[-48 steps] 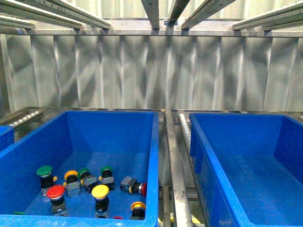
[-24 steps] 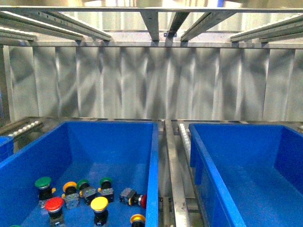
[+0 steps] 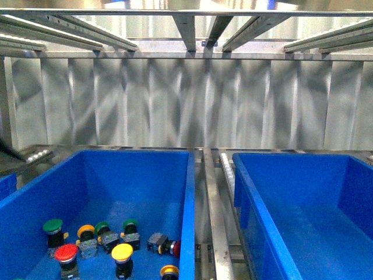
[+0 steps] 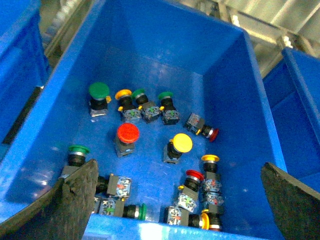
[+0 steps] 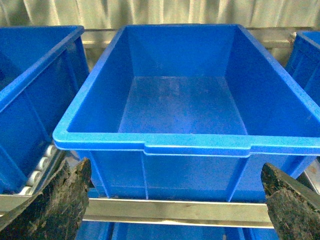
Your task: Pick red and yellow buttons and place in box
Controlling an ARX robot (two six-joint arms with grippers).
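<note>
Front view: I see two blue bins side by side on a metal rack, parted by a steel rail [image 3: 213,221] and a strip of white rollers [image 3: 226,163], with a corrugated metal wall [image 3: 175,99] behind. The left-hand bin [image 3: 187,198] holds the push buttons. The box [image 3: 247,192] stands on the far side of the rail, apart from that bin. Left wrist view: my left gripper [image 4: 178,164] hangs above the left-hand bin, its two dark fingers [image 4: 75,200] spread wide and grasping nothing. On the bin floor below, an upright red button [image 4: 127,134] and an upright yellow button [image 4: 182,143] stand near each other. A second red button [image 4: 210,133] lies on its side nearer the wall on the box side. A green button [image 4: 99,91] stands toward the far end, and more red, yellow and green caps crowd the end nearest me. Right wrist view: my right gripper [image 5: 175,164] faces the near rim of the box from just outside it, fingers likewise spread wide with nothing between them. The box interior shows only bare blue floor and sloping walls.
</note>
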